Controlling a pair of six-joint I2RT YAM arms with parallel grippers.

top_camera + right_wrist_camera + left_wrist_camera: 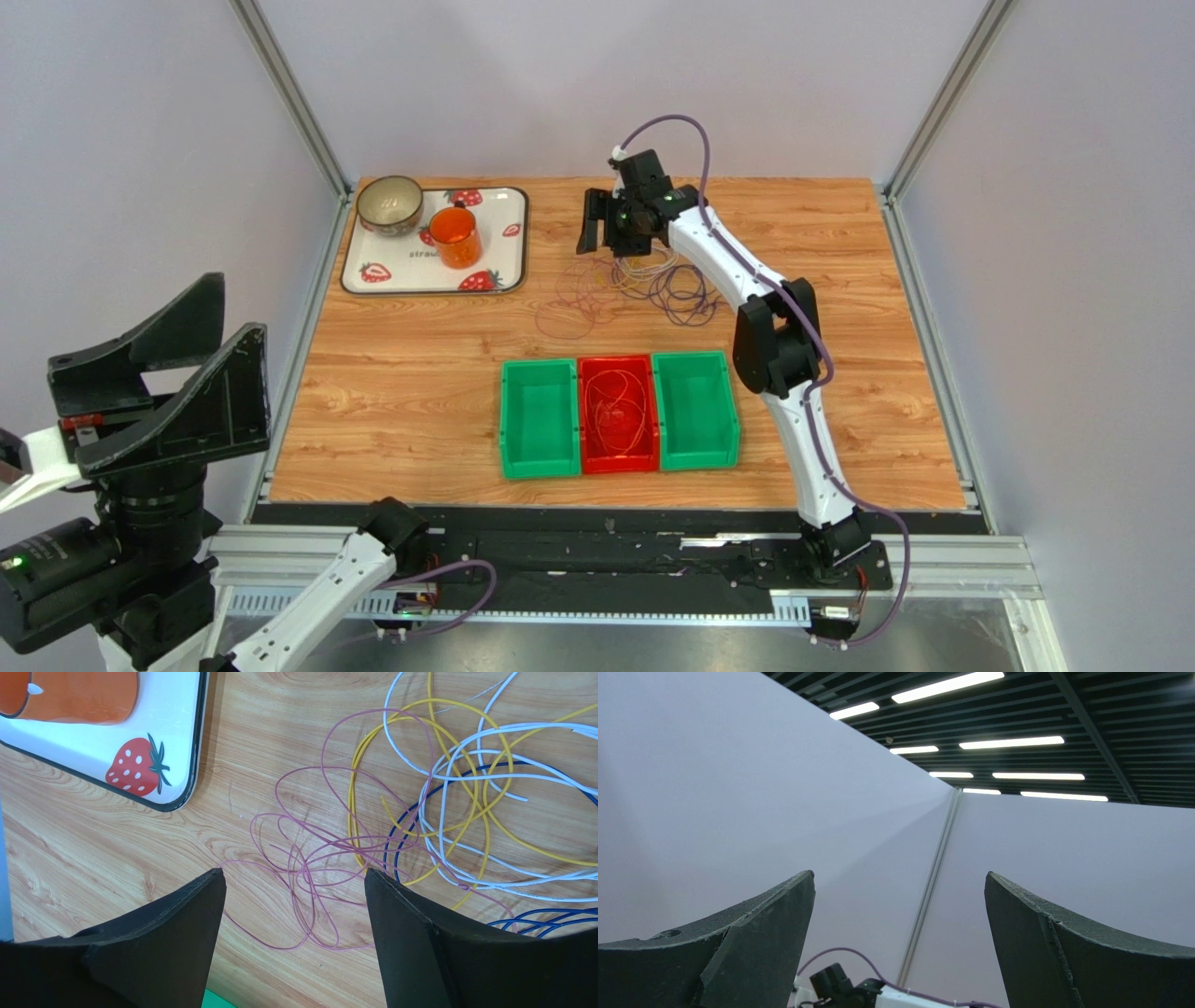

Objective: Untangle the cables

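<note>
The cables lie in a loose heap on the far middle of the table, right of the tray and beyond the red bin. The right wrist view shows thin wires in several colours, looped over one another: pink loops on the left side of the heap, spreading toward the tray's corner, then yellow, white and blue strands crossing in wide, flat curls to the right. The pink overlaps the yellow and blue where the two groups meet; the rest of it lies bare on the wood. A few thin pale loops lie inside the red bin. The right gripper hangs over the far edge of the pink loops, fingers apart with nothing clamped between them. The left gripper is off the table at the near left, raised and facing the wall, its fingers spread wide and holding nothing.
</note>
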